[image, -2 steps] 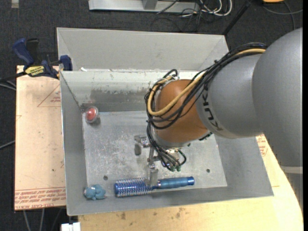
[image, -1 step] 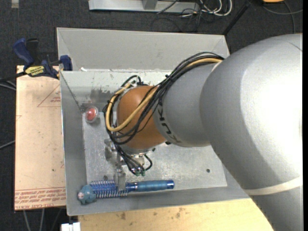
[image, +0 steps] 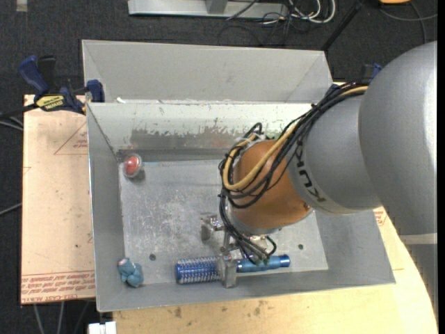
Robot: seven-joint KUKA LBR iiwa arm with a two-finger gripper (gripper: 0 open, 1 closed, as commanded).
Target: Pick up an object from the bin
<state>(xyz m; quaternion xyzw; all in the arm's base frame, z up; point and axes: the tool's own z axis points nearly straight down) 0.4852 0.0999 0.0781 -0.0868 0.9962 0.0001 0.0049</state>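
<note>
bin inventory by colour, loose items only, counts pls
Blue: 2 (brush under the gripper; small lump)
Red: 1 (small ball)
Total: 3

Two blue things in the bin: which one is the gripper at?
The long blue brush by the bottom wall; the gripper is over its middle. The small blue lump lies apart in the bottom-left corner.

A single camera looks down into the grey metal bin (image: pixel 174 117) from above and slightly to one side, near enough that the bin spans most of the view, with the arm (image: pixel 379 145) entering from the right.
</note>
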